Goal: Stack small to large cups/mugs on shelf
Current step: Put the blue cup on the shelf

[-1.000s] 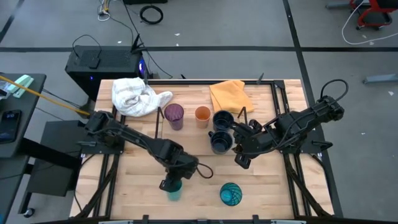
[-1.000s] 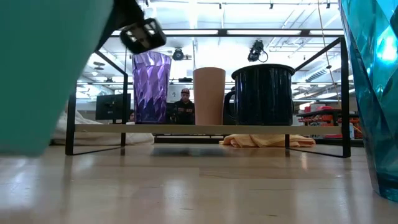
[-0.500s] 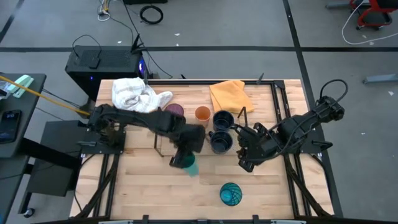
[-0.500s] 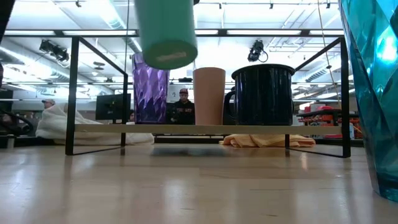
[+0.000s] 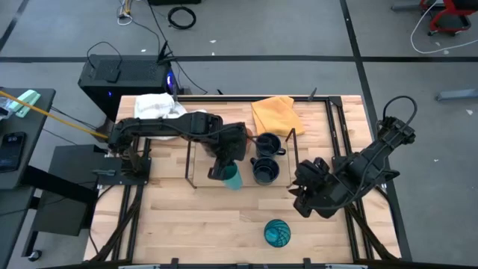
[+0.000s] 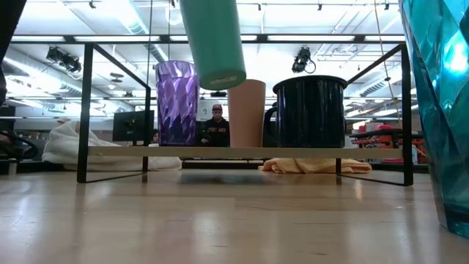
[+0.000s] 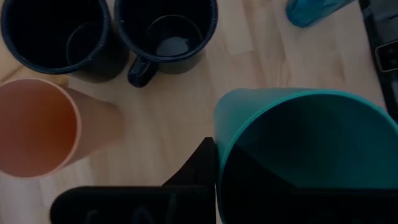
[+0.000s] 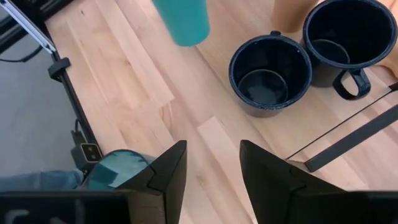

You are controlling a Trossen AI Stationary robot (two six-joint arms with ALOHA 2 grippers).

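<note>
My left gripper (image 5: 221, 169) holds the small teal cup (image 5: 232, 178) in the air over the black wire shelf (image 6: 242, 152); in the low view the cup (image 6: 212, 40) hangs tilted above the purple tumbler (image 6: 177, 103) and the orange cup (image 6: 247, 114). Both stand on the shelf beside a dark navy mug (image 6: 309, 110). Two navy mugs (image 5: 267, 144) (image 5: 264, 170) show from above. The larger teal-blue patterned cup (image 5: 277, 233) stands on the table near its front edge. My right gripper (image 5: 310, 190) is open and empty, right of the mugs. My left gripper holds the teal cup at its rim (image 7: 219, 134). One finger (image 7: 198, 168) lies against the outside of the wall; the other is hidden by the cup. The fingers come from above. The cup is lifted clear and tilted, its base (image 6: 222, 77) lowest.
A white cloth (image 5: 160, 108) and a yellow cloth (image 5: 275, 113) lie at the table's far edge behind the shelf. The shelf's upright end frames (image 6: 84, 110) (image 6: 405, 110) stand at either side. A person (image 6: 216, 125) shows in the room beyond.
My left gripper has lifted the teal cup from the table near the front edge and carried it up and toward the far edge, over the shelf beside the orange cup. My right gripper has drawn back from the mugs toward the table's near right.
</note>
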